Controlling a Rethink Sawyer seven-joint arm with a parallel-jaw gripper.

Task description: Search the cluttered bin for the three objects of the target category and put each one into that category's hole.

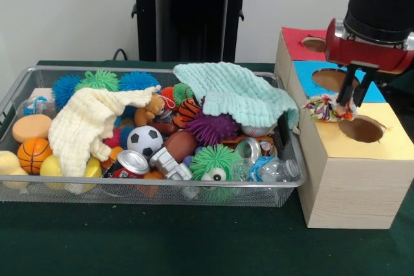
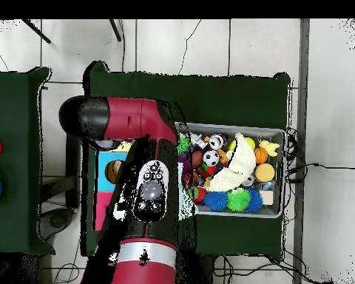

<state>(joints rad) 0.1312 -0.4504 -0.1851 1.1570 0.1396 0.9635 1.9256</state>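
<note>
Wire mesh bin (image 1: 279, 193) sits on the green table (image 1: 194, 244), left of the wooden boxes in the front view, full of clutter: spiky balls, a soccer ball (image 1: 144, 141), a basketball (image 1: 33, 154), a crushed can (image 1: 129, 163), a mint cloth (image 1: 234, 91), a cream cloth (image 1: 87, 124).

Gripper (image 1: 347, 109) is well clear of the bin, over the yellow-topped box (image 1: 352, 169) beside its hole (image 1: 361, 128). Fingers narrowly set, pinching a multicoloured knotted rope toy (image 1: 323, 108) at box-top level.

Blue-topped box (image 1: 317, 72) and red-topped box (image 1: 294, 43) stand behind.

Overhead view: arm (image 2: 143, 200) covers the boxes; bin (image 2: 279, 132) is on the opposite side.
</note>
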